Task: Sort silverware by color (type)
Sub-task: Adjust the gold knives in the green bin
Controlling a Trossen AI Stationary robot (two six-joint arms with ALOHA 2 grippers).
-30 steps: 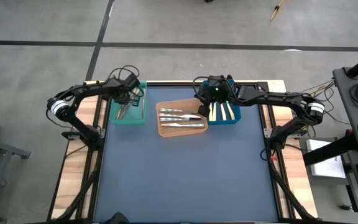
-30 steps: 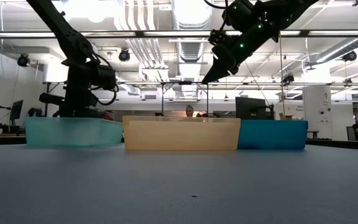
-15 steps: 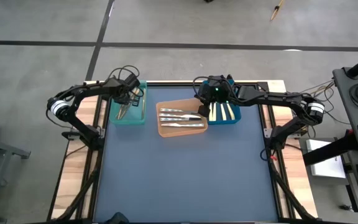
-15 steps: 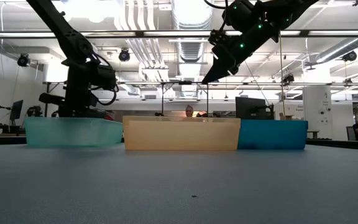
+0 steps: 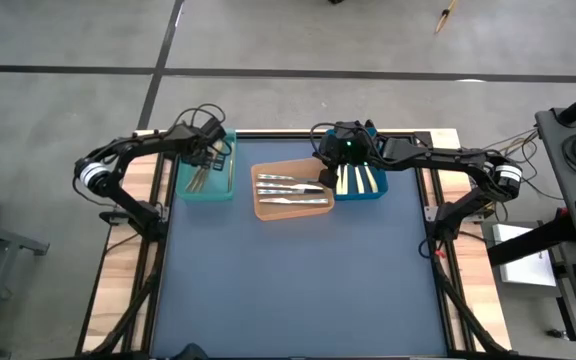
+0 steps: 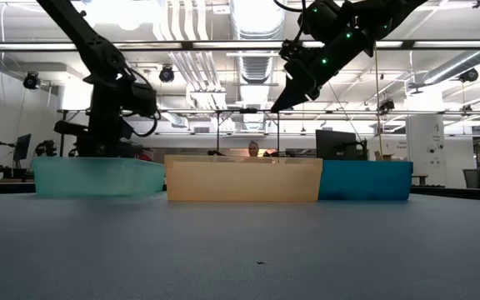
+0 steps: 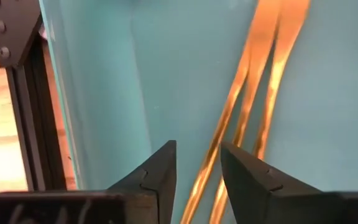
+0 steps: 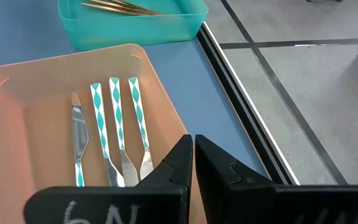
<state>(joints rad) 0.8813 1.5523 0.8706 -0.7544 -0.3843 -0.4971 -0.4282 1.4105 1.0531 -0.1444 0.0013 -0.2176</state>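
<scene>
Three bins stand in a row at the table's far edge. The teal bin (image 5: 182, 188) on the left holds gold silverware (image 7: 253, 93). The orange bin (image 5: 290, 211) in the middle holds silver pieces (image 8: 114, 124) with teal-and-white diamond handles. The blue bin (image 5: 380, 188) on the right holds cream-handled pieces (image 5: 358, 180). My left gripper (image 7: 197, 165) points steeply down into the teal bin, open, with the gold pieces lying on the bin floor below the gap. My right gripper (image 8: 193, 155) hangs shut and empty above the orange bin's right end (image 5: 325, 177).
The blue mat (image 5: 298, 290) spreads wide and bare from the bins to the near edge. Wooden strips and the arms' mounts (image 5: 133, 215) flank the mat. In the low view a person (image 6: 253, 148) shows in the room far behind the bins.
</scene>
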